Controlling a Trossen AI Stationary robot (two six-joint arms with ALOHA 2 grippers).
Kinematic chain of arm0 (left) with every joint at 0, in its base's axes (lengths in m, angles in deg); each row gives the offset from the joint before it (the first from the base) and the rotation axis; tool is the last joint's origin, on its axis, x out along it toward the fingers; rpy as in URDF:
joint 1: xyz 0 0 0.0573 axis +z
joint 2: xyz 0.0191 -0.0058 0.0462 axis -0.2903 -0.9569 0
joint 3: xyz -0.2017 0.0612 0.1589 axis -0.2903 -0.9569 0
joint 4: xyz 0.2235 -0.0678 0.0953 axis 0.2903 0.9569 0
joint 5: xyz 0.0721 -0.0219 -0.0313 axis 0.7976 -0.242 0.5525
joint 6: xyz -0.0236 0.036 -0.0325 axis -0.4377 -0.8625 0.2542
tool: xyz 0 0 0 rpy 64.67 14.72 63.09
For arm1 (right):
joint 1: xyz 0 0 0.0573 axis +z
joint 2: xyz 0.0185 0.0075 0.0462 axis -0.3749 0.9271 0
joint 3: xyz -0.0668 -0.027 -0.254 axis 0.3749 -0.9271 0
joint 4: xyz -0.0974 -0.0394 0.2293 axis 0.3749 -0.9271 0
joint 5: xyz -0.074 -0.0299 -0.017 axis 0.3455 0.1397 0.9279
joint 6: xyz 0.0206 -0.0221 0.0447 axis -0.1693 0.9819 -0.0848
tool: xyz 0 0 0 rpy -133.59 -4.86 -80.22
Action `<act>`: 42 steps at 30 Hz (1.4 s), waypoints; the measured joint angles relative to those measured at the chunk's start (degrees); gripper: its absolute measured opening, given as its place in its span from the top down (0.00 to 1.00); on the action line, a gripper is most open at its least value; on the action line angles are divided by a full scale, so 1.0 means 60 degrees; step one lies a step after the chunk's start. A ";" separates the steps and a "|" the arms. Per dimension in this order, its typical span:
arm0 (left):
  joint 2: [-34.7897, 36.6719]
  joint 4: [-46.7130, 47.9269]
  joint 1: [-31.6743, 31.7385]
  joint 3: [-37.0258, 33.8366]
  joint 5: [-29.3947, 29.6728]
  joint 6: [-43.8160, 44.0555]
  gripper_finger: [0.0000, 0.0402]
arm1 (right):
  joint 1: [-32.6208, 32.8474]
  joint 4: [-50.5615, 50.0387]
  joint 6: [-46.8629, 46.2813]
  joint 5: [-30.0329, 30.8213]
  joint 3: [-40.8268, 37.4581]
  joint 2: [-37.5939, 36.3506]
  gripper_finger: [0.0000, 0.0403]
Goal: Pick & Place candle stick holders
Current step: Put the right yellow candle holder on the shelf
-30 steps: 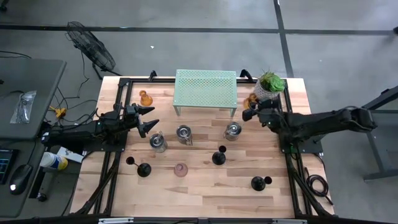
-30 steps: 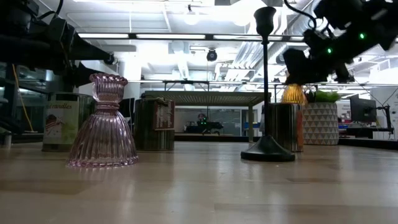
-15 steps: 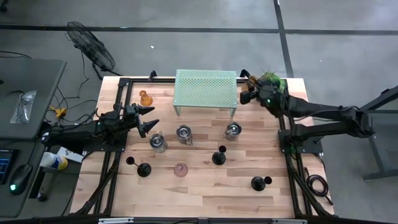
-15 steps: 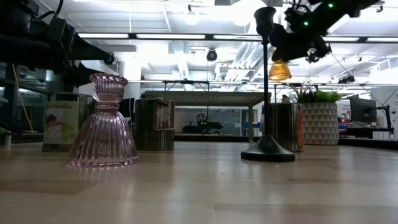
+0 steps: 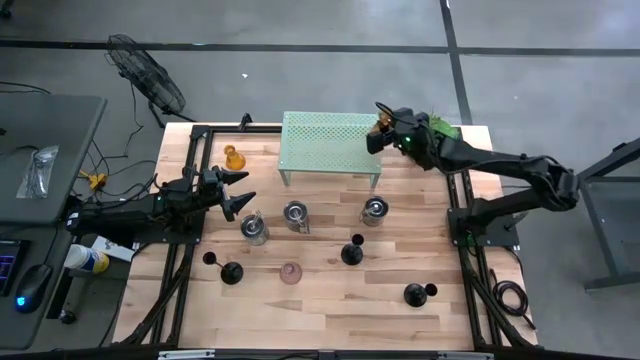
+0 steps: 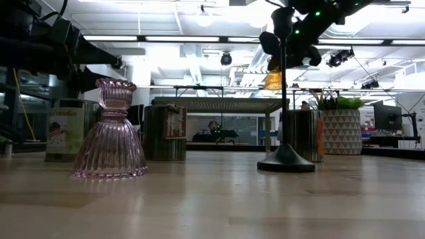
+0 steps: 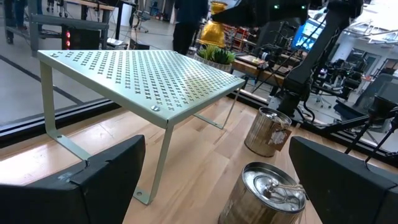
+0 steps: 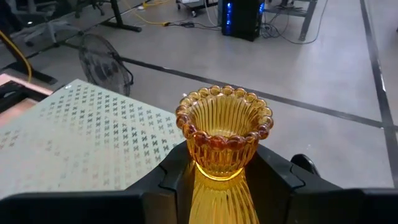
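Note:
My right gripper (image 5: 378, 134) is shut on an amber glass candle stick holder (image 8: 224, 134) and carries it high over the right end of the pale green rack (image 5: 331, 143). A second amber holder (image 5: 233, 157), three silver cups (image 5: 296, 214), a pink glass holder (image 6: 109, 129) and three black sticks (image 5: 352, 252) stand on their bases on the table. My left gripper (image 5: 240, 190) waits open at the table's left side, pointing level at the cups, with nothing between its fingers. My right gripper pinches the amber holder's narrow neck (image 8: 221, 173), just below its beaded cup, between its two fingers (image 8: 177, 177). The fingers come from the table's right, slanting a little downward. The holder stands upright in the hold, lifted clear above the rack.
A green plant in a white pot (image 5: 440, 130) stands at the far right corner, partly under my right arm. The rack stands on thin legs at the far middle. Bare wood lies along the near edge (image 5: 330, 325).
My right gripper has risen and gone toward the table's far edge and left, from beside the plant to over the rack's right end. The amber holder has travelled with it, upright and clear of the table.

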 joint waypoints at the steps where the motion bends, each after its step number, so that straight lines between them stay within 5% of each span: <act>1: 0.0000 0.0000 -0.0004 0.0000 0.0000 0.0004 0.03 | -0.0046 -0.0001 0.0001 0.0003 0.0115 0.0161 0.71; 21: 0.0000 0.0000 -0.0003 0.0000 0.0004 0.0004 0.03 | -0.0698 0.0005 -0.1079 0.0017 0.1636 0.2705 0.71; 42: 0.0000 0.0000 -0.0003 0.0000 0.0007 0.0000 0.03 | -0.0872 0.0413 -0.0239 0.0109 0.1725 0.3073 0.71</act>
